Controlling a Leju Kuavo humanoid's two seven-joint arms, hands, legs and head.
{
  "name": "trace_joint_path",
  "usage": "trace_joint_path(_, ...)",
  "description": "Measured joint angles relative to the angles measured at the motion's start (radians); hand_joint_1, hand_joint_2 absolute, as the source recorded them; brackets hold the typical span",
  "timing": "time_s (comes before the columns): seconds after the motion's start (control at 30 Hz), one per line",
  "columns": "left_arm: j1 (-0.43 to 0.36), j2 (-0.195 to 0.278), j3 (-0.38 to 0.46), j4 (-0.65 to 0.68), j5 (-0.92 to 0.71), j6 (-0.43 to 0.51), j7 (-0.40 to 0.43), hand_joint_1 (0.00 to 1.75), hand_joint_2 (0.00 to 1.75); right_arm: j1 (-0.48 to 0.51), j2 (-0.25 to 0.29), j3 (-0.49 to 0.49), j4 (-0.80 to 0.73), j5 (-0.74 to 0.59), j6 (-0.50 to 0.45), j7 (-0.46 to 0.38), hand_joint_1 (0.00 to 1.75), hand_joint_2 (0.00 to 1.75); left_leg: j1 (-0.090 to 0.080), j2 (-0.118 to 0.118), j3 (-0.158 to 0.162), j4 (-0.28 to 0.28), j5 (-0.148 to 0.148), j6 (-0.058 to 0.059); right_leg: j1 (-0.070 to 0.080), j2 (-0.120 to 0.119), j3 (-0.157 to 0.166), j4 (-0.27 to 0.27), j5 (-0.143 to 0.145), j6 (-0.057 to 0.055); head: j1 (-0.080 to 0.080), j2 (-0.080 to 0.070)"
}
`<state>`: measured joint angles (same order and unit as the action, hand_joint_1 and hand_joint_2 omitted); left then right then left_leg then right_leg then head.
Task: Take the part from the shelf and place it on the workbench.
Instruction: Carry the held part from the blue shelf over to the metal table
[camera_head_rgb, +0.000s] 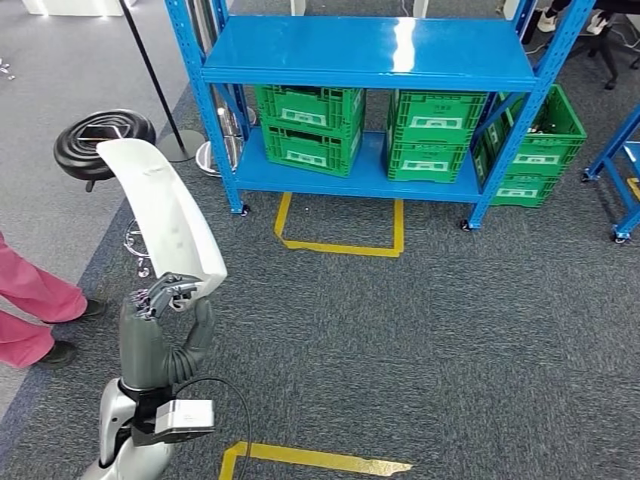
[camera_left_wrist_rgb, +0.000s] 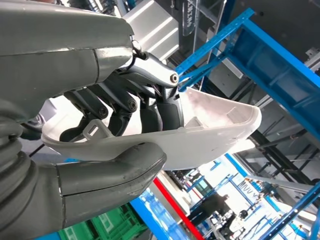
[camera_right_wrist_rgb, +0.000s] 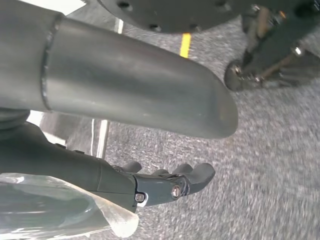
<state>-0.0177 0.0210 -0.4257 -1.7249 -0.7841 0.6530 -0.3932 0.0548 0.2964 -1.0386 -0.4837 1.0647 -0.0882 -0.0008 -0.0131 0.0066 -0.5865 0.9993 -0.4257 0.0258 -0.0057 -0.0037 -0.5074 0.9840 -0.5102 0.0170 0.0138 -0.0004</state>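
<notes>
Part (camera_head_rgb: 162, 215): white curved shell, off the shelf (camera_head_rgb: 370, 110), rising fwd above L hand.
L hand (camera_head_rgb: 167, 325): grasps part's near end, thumb (camera_left_wrist_rgb: 113, 172) under, fingers (camera_left_wrist_rgb: 162, 107) inside rim; prob. for carrying.
R hand (camera_right_wrist_rgb: 166, 182): released, holds nothing, hangs over carpet.
Workbench: unseen; placing not yet done.

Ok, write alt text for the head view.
The robot's left hand holds a long curved white plastic part upright over grey carpet. Ahead stands a blue shelf with green crates on its lower level.
</notes>
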Motion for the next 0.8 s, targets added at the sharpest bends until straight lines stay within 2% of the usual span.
trace_joint_path(0.1,0.001,0.0,0.0,-0.004,-0.002,0.0,0.001,1.75,1.75,-0.002,0.015,-0.026,-0.025,-0.003,-0.012,-0.006,0.0,0.0,0.002,-0.003,0.003,-0.014,0.006,0.006,0.001,-0.003,0.001,-0.003,-0.001,0.006,0.0,0.0)
trace_joint_path(0.17,0.0,-0.001,0.0,-0.007,-0.004,0.0,0.001,1.75,1.75,-0.003,0.021,-0.039,-0.037,0.001,-0.02,-0.008,0.0,0.0,0.009,-0.007,0.009,-0.035,0.019,0.012,0.003,-0.002,-0.015,0.028,-0.031,0.013,0.002,0.0)
trace_joint_path(0.2,0.0,-0.002,0.0,-0.008,-0.005,-0.001,0.001,1.75,1.75,-0.004,0.021,-0.045,-0.04,0.005,-0.023,-0.008,0.0,0.0,0.012,-0.009,0.008,-0.041,0.024,0.012,0.001,0.0,-0.037,0.074,-0.063,0.016,0.004,0.0)
trace_joint_path(0.27,0.002,-0.003,0.0,-0.008,-0.006,-0.004,0.001,1.75,1.75,-0.006,0.022,-0.055,-0.042,0.013,-0.027,-0.007,0.0,0.0,0.013,-0.018,-0.001,-0.041,0.028,0.013,-0.002,0.002,-0.098,0.205,-0.129,0.023,0.005,0.0)
trace_joint_path(0.3,0.003,-0.003,0.0,-0.008,-0.006,-0.005,0.001,1.75,1.75,-0.006,0.022,-0.058,-0.043,0.015,-0.028,-0.006,0.0,0.0,0.013,-0.023,-0.006,-0.039,0.03,0.01,-0.004,0.002,-0.119,0.253,-0.144,0.027,0.004,0.0)
trace_joint_path(0.33,0.004,-0.003,0.0,-0.008,-0.006,-0.005,0.001,1.75,1.75,-0.005,0.022,-0.061,-0.044,0.015,-0.029,-0.006,0.0,0.0,0.015,-0.031,-0.01,-0.036,0.032,0.008,-0.007,0.002,-0.124,0.265,-0.138,0.03,0.004,0.0)
trace_joint_path(0.37,0.004,-0.003,0.0,-0.008,-0.006,-0.005,0.001,1.75,1.75,-0.005,0.022,-0.064,-0.045,0.016,-0.03,-0.005,0.0,0.0,0.017,-0.04,-0.015,-0.032,0.033,0.004,-0.009,0.004,-0.107,0.234,-0.113,0.033,0.004,0.0)
trace_joint_path(0.4,0.004,-0.003,0.0,-0.008,-0.006,-0.005,0.001,1.75,1.75,-0.004,0.022,-0.065,-0.046,0.016,-0.031,-0.005,0.0,0.0,0.019,-0.049,-0.019,-0.026,0.034,-0.001,-0.013,0.012,-0.073,0.17,-0.077,0.036,0.005,0.0)
trace_joint_path(0.43,0.004,-0.004,0.0,-0.008,-0.006,-0.005,0.001,1.75,1.75,-0.005,0.022,-0.067,-0.047,0.016,-0.031,-0.005,0.0,0.0,0.02,-0.059,-0.025,-0.018,0.033,-0.007,-0.016,0.03,-0.038,0.102,-0.053,0.04,0.005,0.0)
trace_joint_path(0.47,0.004,-0.005,0.001,-0.008,-0.006,-0.005,0.001,1.75,1.75,-0.005,0.023,-0.067,-0.048,0.016,-0.031,-0.005,0.0,0.0,0.02,-0.068,-0.031,-0.009,0.033,-0.013,-0.02,0.045,-0.013,0.048,-0.036,0.038,0.005,0.0)
trace_joint_path(0.5,0.004,-0.005,0.001,-0.008,-0.006,-0.006,0.001,1.75,1.75,-0.005,0.024,-0.068,-0.048,0.016,-0.031,-0.005,0.0,0.0,0.019,-0.075,-0.037,-0.001,0.033,-0.02,-0.021,0.056,0.001,0.02,-0.031,0.034,0.004,0.0)
trace_joint_path(0.53,0.004,-0.006,0.001,-0.008,-0.006,-0.006,0.001,1.75,1.75,-0.006,0.025,-0.069,-0.049,0.016,-0.031,-0.004,0.0,0.0,0.018,-0.082,-0.041,0.002,0.035,-0.026,-0.019,0.058,0.002,0.014,-0.035,0.026,0.005,0.0)
trace_joint_path(0.6,0.006,-0.006,0.001,-0.008,-0.006,-0.006,0.001,1.75,1.75,-0.006,0.027,-0.07,-0.05,0.016,-0.032,-0.004,0.0,0.0,0.02,-0.092,-0.046,0.005,0.039,-0.035,-0.018,0.037,0.003,0.019,-0.03,0.009,0.005,0.0)
trace_joint_path(0.63,0.007,-0.006,0.001,-0.008,-0.006,-0.006,0.001,1.75,1.75,-0.006,0.028,-0.071,-0.051,0.016,-0.032,-0.003,0.0,0.0,0.019,-0.084,-0.05,0.013,0.033,-0.039,-0.018,0.027,0.004,0.02,-0.026,0.001,0.003,0.0)
trace_joint_path(0.67,0.007,-0.006,0.001,-0.009,-0.006,-0.006,0.001,1.75,1.75,-0.006,0.029,-0.073,-0.051,0.016,-0.032,-0.003,0.0,0.0,0.019,-0.069,-0.062,0.038,0.013,-0.043,-0.02,0.016,0.005,0.02,-0.022,-0.006,0.0,0.0)
trace_joint_path(0.7,0.007,-0.006,0.001,-0.009,-0.006,-0.006,0.001,1.75,1.75,-0.006,0.03,-0.074,-0.052,0.017,-0.032,-0.003,0.0,0.0,0.018,-0.049,-0.08,0.085,-0.018,-0.046,-0.02,0.004,0.003,0.02,-0.019,-0.011,-0.003,0.0)
trace_joint_path(0.77,0.007,-0.005,0.001,-0.009,-0.006,-0.006,0.001,1.75,1.75,-0.005,0.03,-0.077,-0.052,0.021,-0.034,-0.003,0.0,0.0,0.019,-0.022,-0.13,0.218,-0.09,-0.051,-0.016,-0.019,0.0,0.02,-0.017,-0.016,-0.008,0.0)
trace_joint_path(0.8,0.007,-0.005,0.001,-0.008,-0.006,-0.006,0.001,1.75,1.75,-0.005,0.03,-0.079,-0.052,0.025,-0.036,-0.004,0.0,0.0,0.019,-0.017,-0.147,0.271,-0.111,-0.052,-0.014,-0.032,-0.002,0.021,-0.016,-0.016,-0.008,0.0)
